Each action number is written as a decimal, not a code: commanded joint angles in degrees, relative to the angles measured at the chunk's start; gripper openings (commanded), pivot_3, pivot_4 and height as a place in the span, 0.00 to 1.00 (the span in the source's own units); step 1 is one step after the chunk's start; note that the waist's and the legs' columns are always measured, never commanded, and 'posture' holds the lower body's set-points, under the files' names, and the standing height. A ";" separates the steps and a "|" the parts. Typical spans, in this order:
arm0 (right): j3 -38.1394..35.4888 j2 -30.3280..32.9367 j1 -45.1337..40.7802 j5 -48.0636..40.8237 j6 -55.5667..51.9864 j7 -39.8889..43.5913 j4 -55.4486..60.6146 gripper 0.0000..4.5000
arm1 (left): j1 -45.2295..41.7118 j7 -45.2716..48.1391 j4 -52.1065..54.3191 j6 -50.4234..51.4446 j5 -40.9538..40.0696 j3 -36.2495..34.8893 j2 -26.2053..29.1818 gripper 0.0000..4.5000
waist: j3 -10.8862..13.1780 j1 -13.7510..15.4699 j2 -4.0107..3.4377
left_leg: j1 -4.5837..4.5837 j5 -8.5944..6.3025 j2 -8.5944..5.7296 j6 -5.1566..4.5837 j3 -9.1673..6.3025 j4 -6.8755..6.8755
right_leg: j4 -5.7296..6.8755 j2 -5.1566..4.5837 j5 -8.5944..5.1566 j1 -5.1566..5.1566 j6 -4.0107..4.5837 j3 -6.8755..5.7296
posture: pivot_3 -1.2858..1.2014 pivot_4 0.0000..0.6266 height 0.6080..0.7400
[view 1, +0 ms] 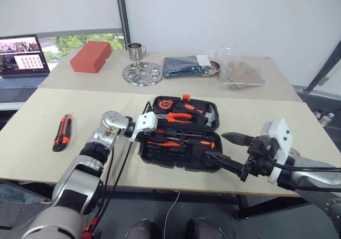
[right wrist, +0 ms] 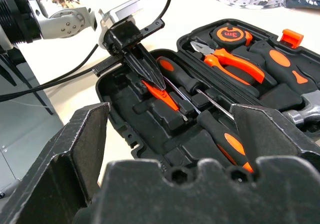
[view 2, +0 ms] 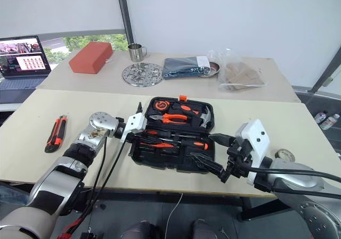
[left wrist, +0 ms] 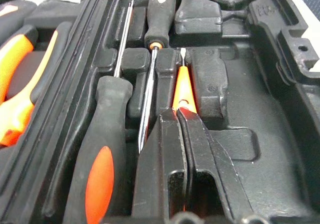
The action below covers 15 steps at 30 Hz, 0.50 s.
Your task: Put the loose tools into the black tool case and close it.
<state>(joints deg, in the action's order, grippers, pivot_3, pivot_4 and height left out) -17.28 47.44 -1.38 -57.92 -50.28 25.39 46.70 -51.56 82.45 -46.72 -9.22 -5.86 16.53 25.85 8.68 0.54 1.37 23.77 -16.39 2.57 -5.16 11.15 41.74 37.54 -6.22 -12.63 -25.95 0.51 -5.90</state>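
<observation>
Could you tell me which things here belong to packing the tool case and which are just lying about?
Job:
- black tool case, open
- slim red screwdriver, in the shut left gripper
- two black-orange screwdrivers in the case
- utility knife, on the table
- open right gripper

Lying about:
- red box
- steel mug
- laptop
- perforated metal plate

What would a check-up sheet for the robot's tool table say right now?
Surface: beige table, mostly bare.
Job's things: black tool case open; two black-orange screwdrivers seated; utility knife loose on the table.
Clutter: red box, steel mug, perforated steel disc.
Grippers: left gripper shut on slim red screwdriver over its recess; right gripper open beside the case.
Cables: black cables along left arm.
Surroundings: laptop, wall.
</observation>
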 commanded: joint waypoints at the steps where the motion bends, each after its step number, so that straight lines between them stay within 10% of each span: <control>1: -0.90 1.90 0.65 2.43 1.87 1.38 1.34 1.00 | 1.79 -0.12 6.07 4.24 -1.14 -2.88 2.99 0.01 | 0.00 -0.12 0.00 | 0.01 0.00 0.00 0.00 0.00 0.00 | 0.00 0.00 0.00 -0.01 0.00 0.00 | 0.52 0.24 0.97; 6: -4.85 2.55 3.38 3.28 2.27 2.18 1.00 1.00 | 6.73 -0.17 24.40 20.74 -9.85 -9.70 8.79 0.18 | 0.01 -0.45 0.01 | 0.07 0.00 0.04 0.01 0.00 -0.01 | 0.01 0.02 -0.01 -0.09 0.00 0.01 | 0.52 0.24 0.97; 15: -4.53 1.63 4.81 4.79 3.76 3.61 0.54 1.00 | 20.48 -8.49 50.86 38.72 -19.22 -19.98 17.60 0.90 | 0.01 -0.39 -0.01 | -0.04 0.01 0.03 0.04 0.01 -0.01 | 0.01 0.00 -0.16 0.02 -0.28 0.10 | 0.52 0.24 0.97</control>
<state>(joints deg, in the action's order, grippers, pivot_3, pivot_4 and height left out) -21.74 48.95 5.20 -53.03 -48.53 28.04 46.46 -32.26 76.43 -1.12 26.77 -22.32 0.29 41.95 8.69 0.15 1.36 23.73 -16.38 2.60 -5.12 11.15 41.73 37.57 -6.22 -12.82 -25.93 0.19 -5.79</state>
